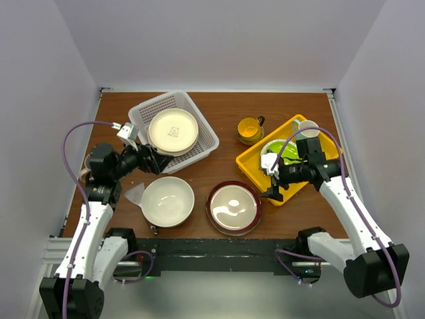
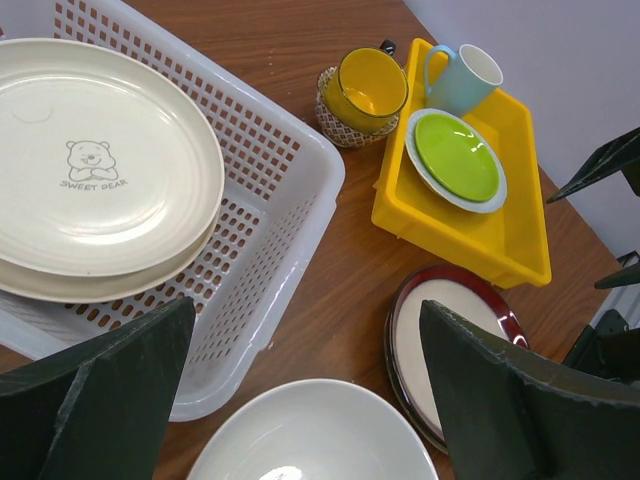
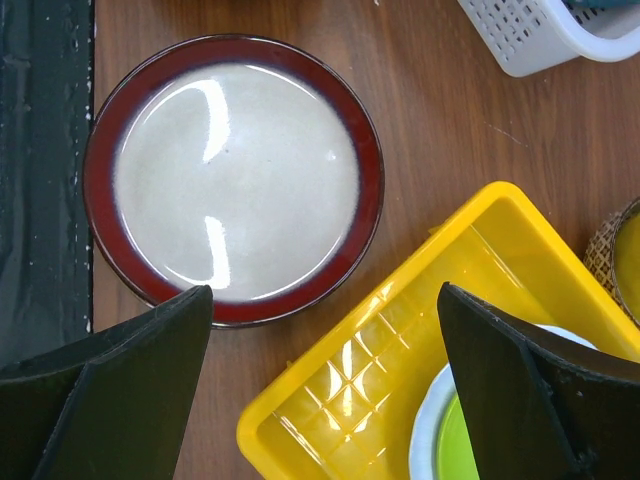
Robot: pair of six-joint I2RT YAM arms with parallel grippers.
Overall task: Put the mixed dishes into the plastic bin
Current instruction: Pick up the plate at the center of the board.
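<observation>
The left gripper gapes empty at the near corner of the bin, set askew far left with plates face up; cream bowl and red-rimmed bowl stand mouth up in front, and the right gripper spreads empty over the tray.

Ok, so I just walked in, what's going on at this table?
Two robot arms are clearing dishes into the white plastic bin, which already holds stacked cream plates. Neither hand is holding anything. The left hand hangs open by the bin's near corner, and the right hand hangs open over the near edge of the yellow tray. The large cream bowl, the red-rimmed bowl and the yellow mug sit on the table, outside the bin.
</observation>
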